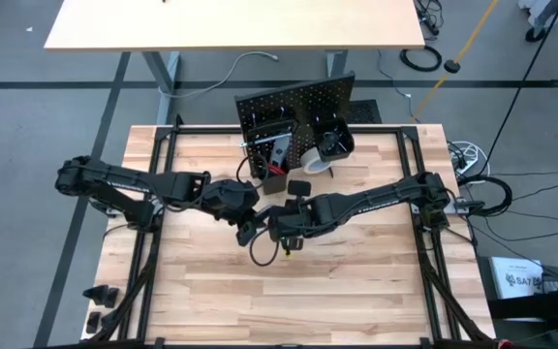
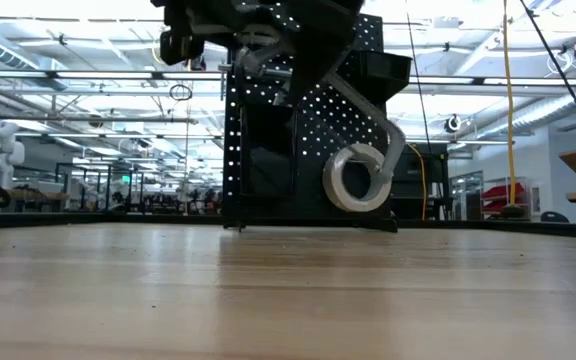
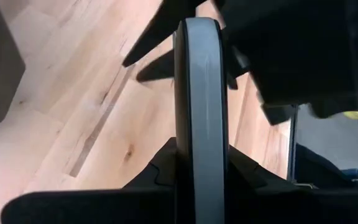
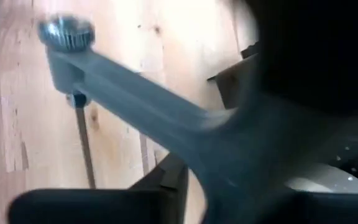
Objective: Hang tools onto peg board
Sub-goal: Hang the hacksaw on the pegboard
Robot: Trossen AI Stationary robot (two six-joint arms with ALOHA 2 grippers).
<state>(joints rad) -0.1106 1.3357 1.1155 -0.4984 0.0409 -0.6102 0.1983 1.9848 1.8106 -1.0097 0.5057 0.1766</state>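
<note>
A grey hacksaw hangs over the middle of the table, with both grippers on it. My left gripper [image 1: 248, 225] reaches in from the table's left and my right gripper [image 1: 285, 233] from the right, both slanting down. The left wrist view shows the hacksaw's frame [image 3: 197, 93] edge-on. In the right wrist view, one arm of the hacksaw [image 4: 135, 87] ends in a knurled screw head [image 4: 66, 30]. The black peg board [image 1: 298, 109] stands upright at the far middle. A white tape roll [image 2: 358, 178] hangs on its front. My left gripper pinches the hacksaw's curved frame [image 3: 197, 146] between its two fingers, which lie on the frame's two flat faces. It comes slanting down from the table's left, and the hacksaw is clear of the table. My right gripper has the hacksaw's frame [image 4: 222, 155] between its fingers, slanting down from the table's right. Blur and the hacksaw itself hide the place of contact.
Two black bins [image 1: 332, 141] and a few hung tools [image 1: 277, 155] sit on the peg board's front. The table just before it is bare. Bare wood [image 1: 289, 301] spreads toward the near edge.
</note>
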